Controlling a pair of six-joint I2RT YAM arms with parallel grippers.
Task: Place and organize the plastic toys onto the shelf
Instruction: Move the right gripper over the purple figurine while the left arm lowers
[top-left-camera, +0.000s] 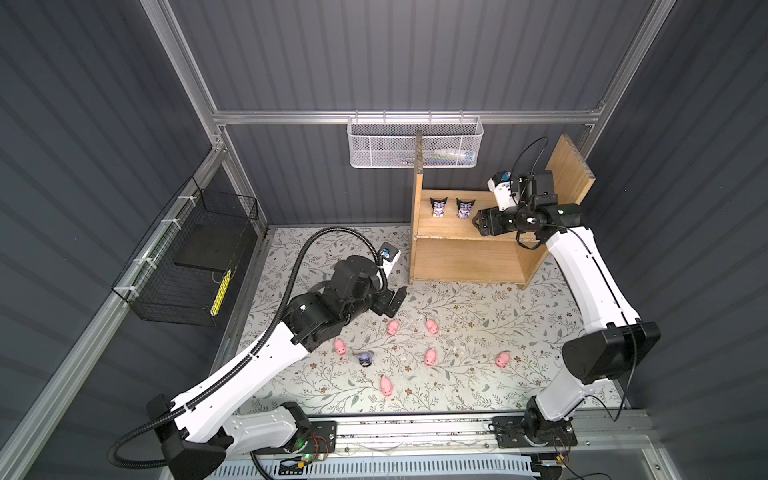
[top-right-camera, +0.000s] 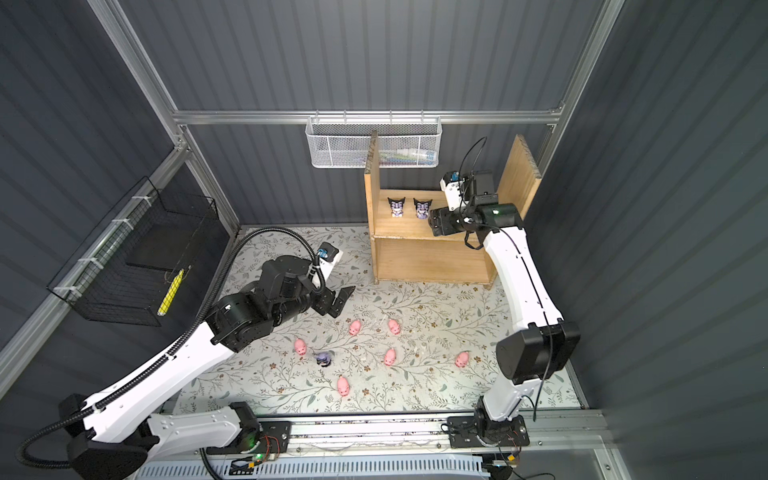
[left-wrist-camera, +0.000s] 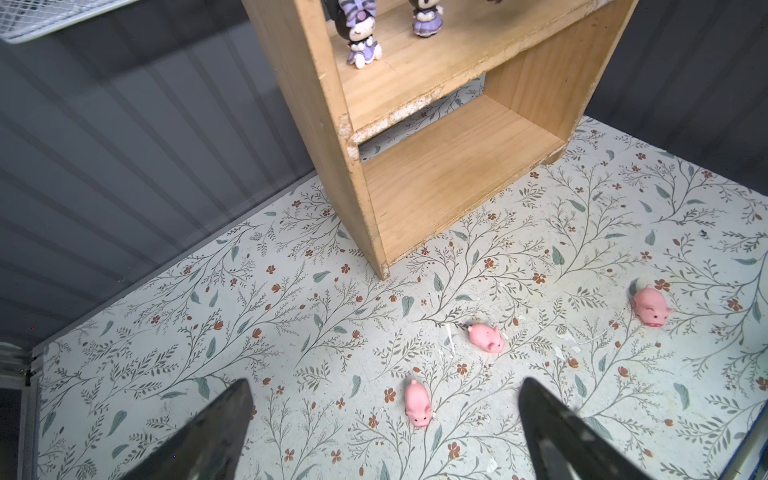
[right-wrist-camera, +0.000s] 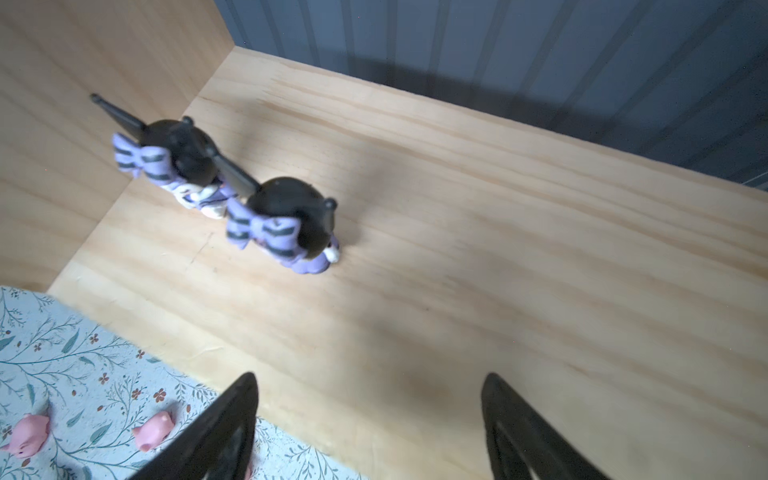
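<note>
Nearest you, one pink pig (top-left-camera: 386, 385) lies alone on the floral mat (top-left-camera: 478, 299). Just beyond it the lavender-hooded figurine (top-left-camera: 365, 358) lies tipped over, between the leftmost pig (top-left-camera: 340, 346) and a middle pig (top-left-camera: 430, 356), with another pig (top-left-camera: 502, 359) off to the right. Farther back sit two more pigs (top-left-camera: 392, 327) (top-left-camera: 432, 326).

Your left gripper (top-left-camera: 395, 300) hangs open and empty above the mat, just beyond the left one of that far pair. That pig looks like the natural next pick. Come straight down with a finger on either flank and close across the body, not nose to tail; these toys look small and light enough to skid away from a glancing touch.

Beyond it stands the shelf (top-left-camera: 465, 262), its lower level bare. On the upper level two black-hooded figurines (top-left-camera: 438, 207) (top-left-camera: 464, 208) stand upright side by side toward the left. Your right gripper (top-left-camera: 478, 223) is over that level, just right of them, with its jaws apart and nothing between them. Draw it out toward you before swinging it, so a finger doesn't clip the nearer figurine. I'd group the pigs on the lower level and set the lavender one beside its fellows.
</note>
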